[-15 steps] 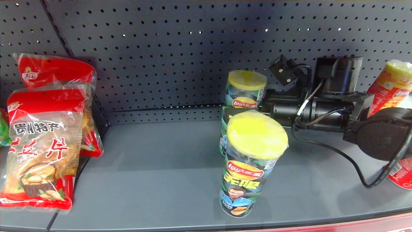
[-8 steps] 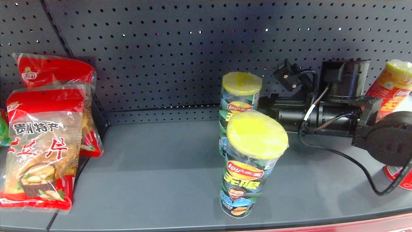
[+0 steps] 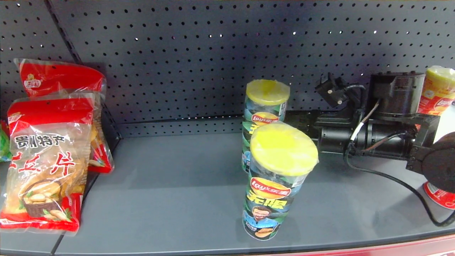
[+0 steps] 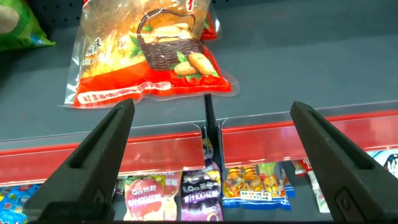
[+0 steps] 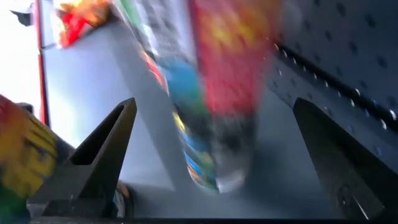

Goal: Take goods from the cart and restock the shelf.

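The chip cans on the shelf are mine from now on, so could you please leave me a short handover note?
Right gripper: open, empty, beside the rear can.
Left gripper: open, empty, facing the front edge of the shelf near the snack bags.
The front can stands upright on the shelf before the rear can, both green; red cans to their right.
Done: two cans placed. Left: probably back to the cart for more goods.

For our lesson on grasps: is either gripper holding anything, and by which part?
Nothing is held. The left gripper hangs open; the right gripper is open too, not clamped on the rear can.
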Motion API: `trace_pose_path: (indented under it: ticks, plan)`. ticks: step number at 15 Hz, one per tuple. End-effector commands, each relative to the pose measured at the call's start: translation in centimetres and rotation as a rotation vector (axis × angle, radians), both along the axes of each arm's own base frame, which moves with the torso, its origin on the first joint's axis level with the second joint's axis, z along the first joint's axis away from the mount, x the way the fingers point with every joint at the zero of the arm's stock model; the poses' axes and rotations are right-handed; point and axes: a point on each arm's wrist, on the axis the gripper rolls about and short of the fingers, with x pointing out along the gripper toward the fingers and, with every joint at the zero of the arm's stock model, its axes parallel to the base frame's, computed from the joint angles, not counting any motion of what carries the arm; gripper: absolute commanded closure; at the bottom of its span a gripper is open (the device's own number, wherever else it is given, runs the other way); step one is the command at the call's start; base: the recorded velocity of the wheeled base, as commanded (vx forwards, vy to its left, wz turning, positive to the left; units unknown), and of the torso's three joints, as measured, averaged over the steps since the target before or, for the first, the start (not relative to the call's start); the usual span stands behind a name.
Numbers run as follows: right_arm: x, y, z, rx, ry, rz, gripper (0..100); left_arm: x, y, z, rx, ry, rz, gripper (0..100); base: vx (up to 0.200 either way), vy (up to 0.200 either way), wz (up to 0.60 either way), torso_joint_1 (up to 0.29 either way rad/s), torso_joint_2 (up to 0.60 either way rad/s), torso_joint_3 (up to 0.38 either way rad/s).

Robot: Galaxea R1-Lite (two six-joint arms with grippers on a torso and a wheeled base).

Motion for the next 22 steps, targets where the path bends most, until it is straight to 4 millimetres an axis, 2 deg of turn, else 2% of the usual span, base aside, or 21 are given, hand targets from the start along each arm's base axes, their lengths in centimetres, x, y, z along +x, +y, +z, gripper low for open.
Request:
trace_pose_path:
  ticks: [1, 10, 15, 22]
  plan:
    - [0.2, -0.9, -0.2, -0.005, 0.004, -0.035, 0, 0.0, 0.0, 0.0, 0.0, 0.001, 0.0, 0, 0.0, 0.0, 0.0, 0.0, 0.0, 0.0]
    - [2.1, -0.5, -1.4, -0.012, 0.009, -0.075, 0, 0.0, 0.0, 0.0, 0.0, 0.001, 0.0, 0, 0.0, 0.0, 0.0, 0.0, 0.0, 0.0]
    - [2.2, -0.9, -1.4, -0.015, 0.009, -0.094, 0, 0.0, 0.0, 0.0, 0.0, 0.001, 0.0, 0, 0.0, 0.0, 0.0, 0.0, 0.0, 0.0]
    - [-1.2, -2.3, -1.3, -0.02, 0.017, -0.089, 0, 0.0, 0.0, 0.0, 0.0, 0.001, 0.0, 0, 0.0, 0.0, 0.0, 0.0, 0.0, 0.0]
